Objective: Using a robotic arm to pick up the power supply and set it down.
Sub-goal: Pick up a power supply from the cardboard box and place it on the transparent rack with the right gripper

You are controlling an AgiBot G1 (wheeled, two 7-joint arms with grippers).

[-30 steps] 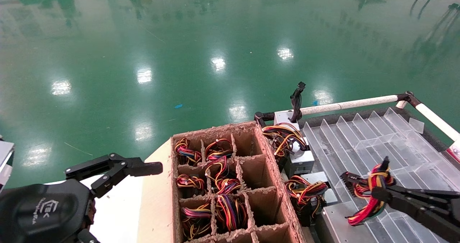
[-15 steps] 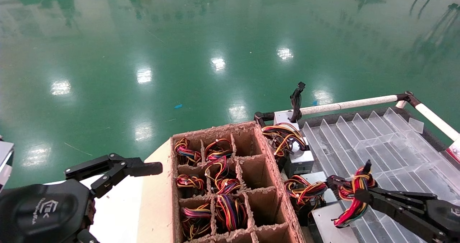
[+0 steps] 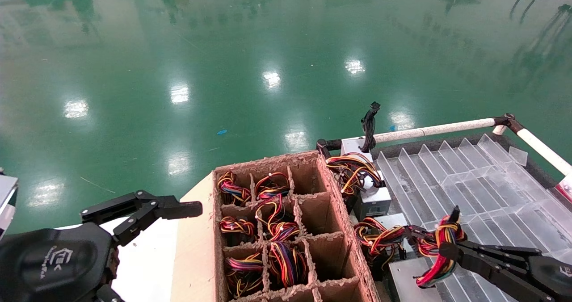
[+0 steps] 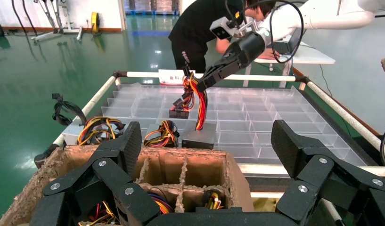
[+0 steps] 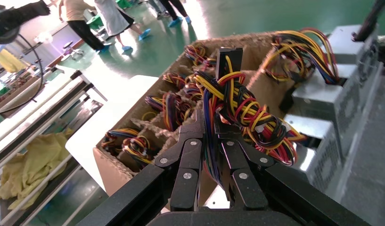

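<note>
While your right tool (image 3: 447,248) stays clamped on the power supply's wire bundle (image 3: 440,253), the grey box (image 3: 404,277) hangs just below it. Your left tool (image 3: 147,210) hangs parked beside the cardboard crate (image 3: 339,208), fingers apart.

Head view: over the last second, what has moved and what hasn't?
The right gripper, shut on the wire bundle of a power supply, carried it left and lower over the clear divider tray, toward the two power supplies beside the cardboard box. Grip unchanged. The left gripper stayed open and parked left of the box.
</note>
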